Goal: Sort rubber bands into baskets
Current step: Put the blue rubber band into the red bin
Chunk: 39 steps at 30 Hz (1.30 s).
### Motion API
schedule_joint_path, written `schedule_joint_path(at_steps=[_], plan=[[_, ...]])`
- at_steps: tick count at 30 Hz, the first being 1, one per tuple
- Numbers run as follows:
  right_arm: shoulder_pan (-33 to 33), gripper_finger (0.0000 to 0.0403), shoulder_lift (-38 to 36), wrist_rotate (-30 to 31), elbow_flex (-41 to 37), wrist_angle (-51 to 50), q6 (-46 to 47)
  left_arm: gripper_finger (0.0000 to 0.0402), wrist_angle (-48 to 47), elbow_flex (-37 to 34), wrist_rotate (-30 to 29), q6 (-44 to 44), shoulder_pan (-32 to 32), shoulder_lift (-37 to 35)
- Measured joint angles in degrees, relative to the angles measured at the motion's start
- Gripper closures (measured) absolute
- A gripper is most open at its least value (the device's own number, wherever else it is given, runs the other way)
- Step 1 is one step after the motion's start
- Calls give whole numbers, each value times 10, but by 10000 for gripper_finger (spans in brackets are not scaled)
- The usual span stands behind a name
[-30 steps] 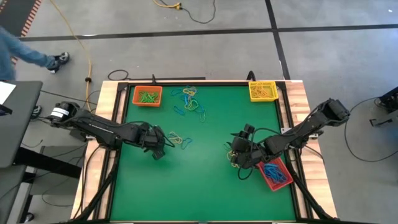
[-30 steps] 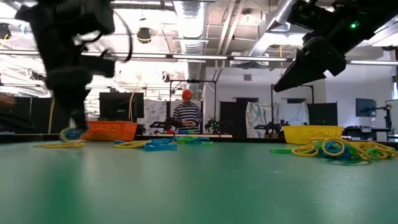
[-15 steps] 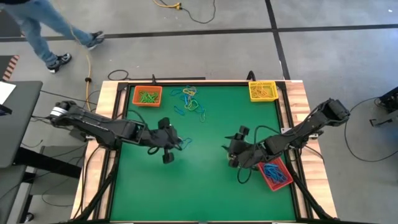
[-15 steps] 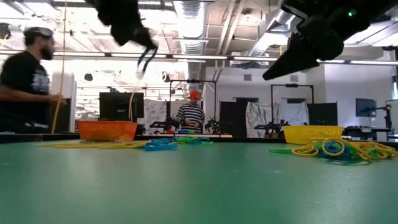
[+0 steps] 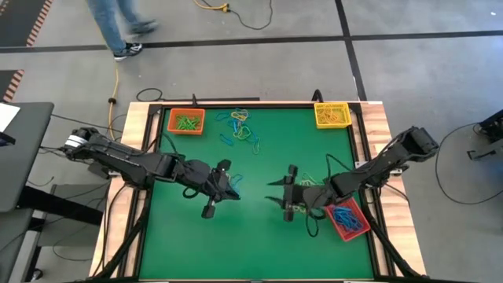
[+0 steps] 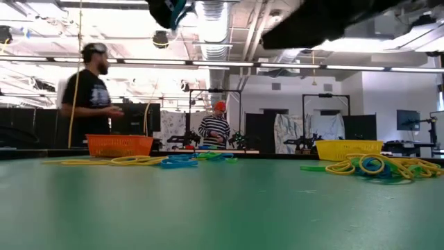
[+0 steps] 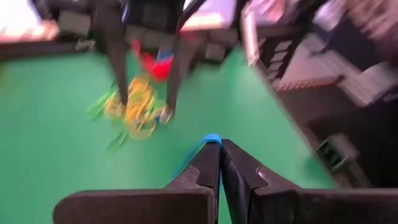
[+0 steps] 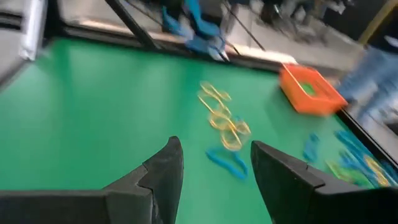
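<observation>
left gripper point(image 7: 219, 146): my jaws pinched shut on a blue band point(image 7: 210, 138), limp, nearly weightless.
right gripper point(image 8: 214, 160): jaws wide, empty; yellow bands point(image 8: 224, 121) ahead.
grip: pinch one strand (loops tangle easily).
red basket point(image 5: 355, 230): behind my right jaws.

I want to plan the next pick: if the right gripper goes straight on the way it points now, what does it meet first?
Probably the blue rubber band lying on the green table, just ahead of the open right gripper; yellow bands lie beyond it. Depth is uncertain.

left gripper point(image 5: 233, 191) lifted with blue band point(image 7: 210, 138), moved centreward
</observation>
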Motion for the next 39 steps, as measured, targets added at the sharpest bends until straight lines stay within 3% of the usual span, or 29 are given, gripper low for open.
schedule_joint_path(at_steps=[8, 12, 14, 29, 39], plan=[[-33, 180, 91, -50, 8, 156, -43, 401, 58, 1, 79, 9, 2, 57], [-45, 180, 113, -166, 24, 171, -43, 401, 65, 1, 81, 16, 2, 75], [-47, 180, 129, -194, 34, 188, -43, 401, 71, 1, 93, 22, 5, 79], [-55, 181, 158, -207, 60, 211, -53, 401, 92, 1, 125, 23, 10, 82], [-55, 210, 157, -204, 60, 156, -51, 401, 65, 1, 142, 0, 4, 82]])
